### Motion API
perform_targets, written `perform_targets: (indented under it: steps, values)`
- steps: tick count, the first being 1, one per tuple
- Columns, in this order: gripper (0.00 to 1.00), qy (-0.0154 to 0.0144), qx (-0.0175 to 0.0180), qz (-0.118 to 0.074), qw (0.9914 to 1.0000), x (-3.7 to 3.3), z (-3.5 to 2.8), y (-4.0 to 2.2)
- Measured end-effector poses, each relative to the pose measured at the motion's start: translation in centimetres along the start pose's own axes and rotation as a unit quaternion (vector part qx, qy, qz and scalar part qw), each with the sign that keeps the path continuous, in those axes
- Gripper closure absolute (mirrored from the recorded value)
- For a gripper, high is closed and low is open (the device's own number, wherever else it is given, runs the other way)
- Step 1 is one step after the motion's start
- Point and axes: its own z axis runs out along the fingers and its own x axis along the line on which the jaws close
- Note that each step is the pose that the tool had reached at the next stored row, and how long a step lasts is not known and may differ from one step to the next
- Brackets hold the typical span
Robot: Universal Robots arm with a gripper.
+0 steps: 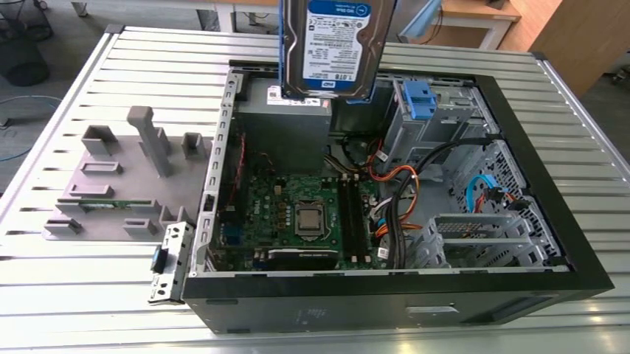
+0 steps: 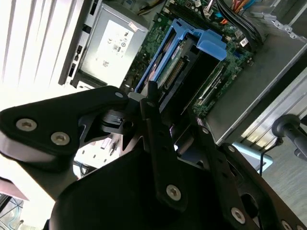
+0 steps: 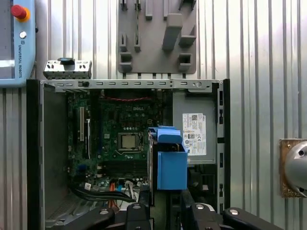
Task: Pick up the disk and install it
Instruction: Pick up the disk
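On the slatted table (image 1: pixel 79 295) stands the open computer case (image 1: pixel 394 302). The disk (image 1: pixel 335 44) hangs above it at the top centre of the exterior view, pinched between the jaws of the gripper (image 3: pixel 165 196). It is picked up but not yet installed.

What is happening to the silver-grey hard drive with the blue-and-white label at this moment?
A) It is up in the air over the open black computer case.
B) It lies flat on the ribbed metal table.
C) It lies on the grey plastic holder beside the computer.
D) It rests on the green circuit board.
A: the silver-grey rectangular hard drive hangs upright above the open black computer case, with the fingers clamped on it.
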Motion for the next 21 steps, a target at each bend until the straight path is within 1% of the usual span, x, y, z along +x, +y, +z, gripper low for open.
perform_targets:
  steps: [13, 21]
  values:
    - [0.65, -0.0001, 0.0000, 0.000, 1.00000, 4.83, -0.10, -0.14]
    - [0.65, 0.0001, 0.0000, 0.000, 1.00000, 7.58, -0.16, -0.22]
